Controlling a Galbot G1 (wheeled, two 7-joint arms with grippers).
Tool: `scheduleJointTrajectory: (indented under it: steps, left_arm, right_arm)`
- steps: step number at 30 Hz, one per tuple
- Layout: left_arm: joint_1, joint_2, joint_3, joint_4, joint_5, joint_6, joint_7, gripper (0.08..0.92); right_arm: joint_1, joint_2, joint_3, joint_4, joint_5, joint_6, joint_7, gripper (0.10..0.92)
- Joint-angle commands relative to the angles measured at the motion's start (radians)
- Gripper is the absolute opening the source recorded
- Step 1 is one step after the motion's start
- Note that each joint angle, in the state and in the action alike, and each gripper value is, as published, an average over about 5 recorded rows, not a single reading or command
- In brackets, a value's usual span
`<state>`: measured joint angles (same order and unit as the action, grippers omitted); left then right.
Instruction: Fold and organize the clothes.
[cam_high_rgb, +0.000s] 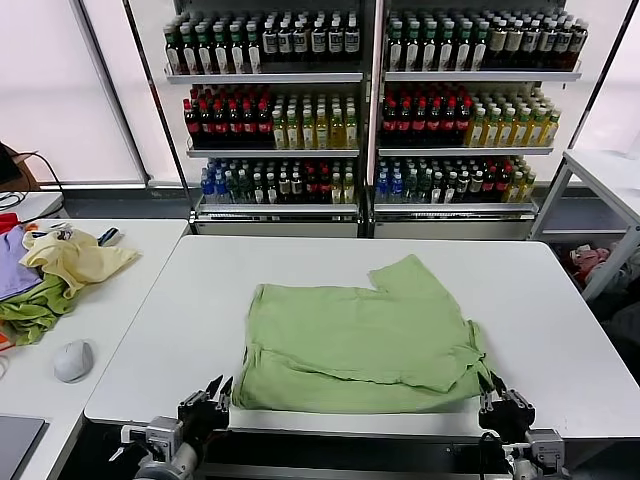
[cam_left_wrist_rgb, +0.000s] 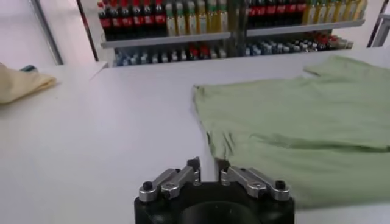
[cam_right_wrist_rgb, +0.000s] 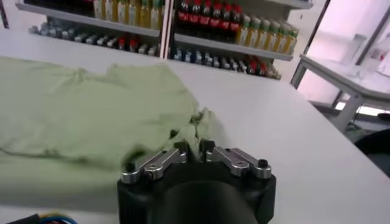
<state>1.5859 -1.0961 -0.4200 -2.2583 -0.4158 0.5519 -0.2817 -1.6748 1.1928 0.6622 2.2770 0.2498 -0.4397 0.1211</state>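
Now partly folded green polo shirt (cam_high_rgb: 365, 335) on table (cam_high_rgb: 560, 330); left gripper (cam_high_rgb: 212, 393), right gripper (cam_high_rgb: 499, 392) at near corners, fingers partly open, empty. Advice: open wider, pinch both layers evenly.

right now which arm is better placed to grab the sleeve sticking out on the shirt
Right. The right gripper sits at the polo shirt corner where the sleeve bunches out; the left gripper is at the opposite corner.

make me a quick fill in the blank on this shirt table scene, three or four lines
1. The green shirt lies partly ____ on the white table.
2. The left end effector sits at the shirt's near-left ____.
3. The shelves behind the table hold rows of ____.
4. The pale yellow garment lies on the table to the robot's ____.

Missing words: folded; corner; bottles; left
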Motion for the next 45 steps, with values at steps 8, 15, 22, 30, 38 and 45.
scheduleJointTrajectory:
  steps: [8,15,22,30,38,45]
  left_arm:
    - [-0.461,0.041,0.138,0.259,-0.206,-0.016,-0.026,0.612]
    - [-0.719,0.005,0.28,0.495,-0.203,-0.012,-0.047,0.804]
    - [-0.864,-0.043,0.334,0.698,-0.176,-0.01,-0.069,0.823]
    - [-0.946,-0.095,0.364,0.837,-0.178,-0.003,-0.065,0.823]
    - [-0.988,-0.128,0.374,0.912,-0.176,-0.003,-0.062,0.823]
    - [-0.993,-0.146,0.382,0.959,-0.178,-0.003,-0.053,0.823]
  right_arm:
    - [0.598,-0.083,-0.214,-0.355,0.165,-0.096,0.06,0.695]
    - [0.874,-0.077,-0.342,-0.622,0.219,-0.131,0.054,0.819]
    - [1.032,-0.06,-0.441,-0.852,0.23,-0.139,0.004,0.823]
    - [1.212,0.004,-0.505,-1.104,0.258,-0.138,-0.021,0.823]
    - [1.29,0.049,-0.512,-1.258,0.214,-0.118,-0.017,0.823]
    - [1.31,0.077,-0.508,-1.334,0.178,-0.102,-0.028,0.823]
